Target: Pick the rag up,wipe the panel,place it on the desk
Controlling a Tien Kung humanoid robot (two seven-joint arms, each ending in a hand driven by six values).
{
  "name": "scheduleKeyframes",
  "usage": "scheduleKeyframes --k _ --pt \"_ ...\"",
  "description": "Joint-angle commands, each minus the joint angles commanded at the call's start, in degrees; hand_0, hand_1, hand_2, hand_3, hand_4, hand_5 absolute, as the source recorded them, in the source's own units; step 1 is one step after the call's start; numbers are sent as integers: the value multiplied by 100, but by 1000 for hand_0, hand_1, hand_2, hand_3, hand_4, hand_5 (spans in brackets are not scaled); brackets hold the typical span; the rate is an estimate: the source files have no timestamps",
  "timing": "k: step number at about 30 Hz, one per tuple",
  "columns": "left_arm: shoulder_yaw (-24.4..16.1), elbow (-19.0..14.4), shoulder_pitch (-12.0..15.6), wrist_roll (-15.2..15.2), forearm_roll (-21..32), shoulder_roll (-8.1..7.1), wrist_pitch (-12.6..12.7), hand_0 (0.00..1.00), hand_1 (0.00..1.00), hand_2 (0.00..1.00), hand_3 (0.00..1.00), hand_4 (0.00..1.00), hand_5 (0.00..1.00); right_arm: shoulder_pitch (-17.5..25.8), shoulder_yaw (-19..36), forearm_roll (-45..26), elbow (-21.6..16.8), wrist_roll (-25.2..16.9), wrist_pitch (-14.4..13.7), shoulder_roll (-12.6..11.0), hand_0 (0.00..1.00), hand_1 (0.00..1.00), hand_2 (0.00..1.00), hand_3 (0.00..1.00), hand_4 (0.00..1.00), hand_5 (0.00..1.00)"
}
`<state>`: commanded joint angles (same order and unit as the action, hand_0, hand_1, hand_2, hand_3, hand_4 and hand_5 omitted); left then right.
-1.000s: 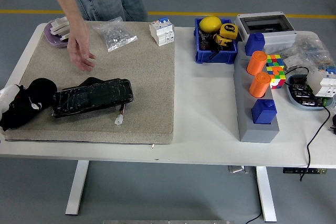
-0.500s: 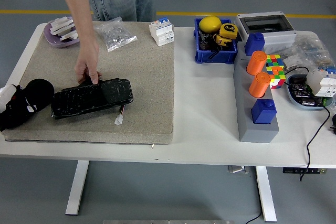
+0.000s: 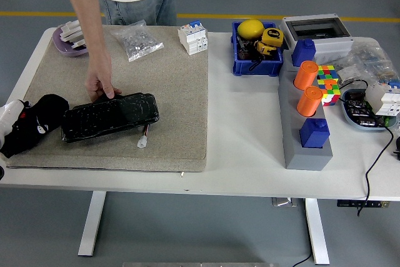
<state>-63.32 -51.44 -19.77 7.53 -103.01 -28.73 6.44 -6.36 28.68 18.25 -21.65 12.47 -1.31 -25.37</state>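
One robot hand shows up, the left hand point(image 3: 28, 126), sitting at the far left edge of the desk point(image 3: 244, 136) on the beige mat point(image 3: 169, 104). It's a black lump with a white bit by the wrist, and honestly I can't tell if the fingers are clenched or loose, or whether the rag is bunched in there, since black on black hides it. The right hand isn't anywhere in view.

Just to its right lies the panel point(image 3: 110, 117), a glossy black slab lying flat and tilted a bit, with its left end almost touching the robot's hand. A short wire with a white plug point(image 3: 142, 142) sticks out toward the mat's near edge. A person at the far side reaches down with one hand point(image 3: 101, 84), fingertips on the middle of the panel's far edge.

Room-wise, the mat's right side is mostly bare, and so is the white strip of desk between the mat edge and the gray block point(image 3: 304, 139) carrying two orange cylinders and two blue caps. Along the far edge sit a bag of small parts point(image 3: 136, 40), a white breaker point(image 3: 193, 37) and a blue bin point(image 3: 256, 51). The right end is crowded with a Rubik's cube point(image 3: 329, 82) and cables.
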Motion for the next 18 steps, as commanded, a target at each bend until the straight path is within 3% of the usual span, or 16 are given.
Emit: scheduleKeyframes --k 3,4,8,9,18 --pt "24 8 -3 -21 16 19 72 246 220 571 556 682 130 -9 -2 2 2 -1 -1 4 752 611 645 623 998 627" --pt "32 6 -1 -29 11 23 98 225 119 548 554 636 63 -11 -1 9 2 -2 -2 5 753 611 645 622 998 627" --pt "45 -24 20 -36 -61 30 178 225 119 548 554 636 63 -14 1 9 5 -7 -3 10 753 611 645 622 998 627" --pt "34 -33 27 -34 -82 30 195 210 91 526 532 526 2 -14 -2 5 7 -8 -3 11 753 611 644 622 998 627" --pt "-344 -181 128 -21 -222 4 258 207 84 531 541 537 2 -18 -38 -28 21 -5 9 8 754 611 644 622 998 627"
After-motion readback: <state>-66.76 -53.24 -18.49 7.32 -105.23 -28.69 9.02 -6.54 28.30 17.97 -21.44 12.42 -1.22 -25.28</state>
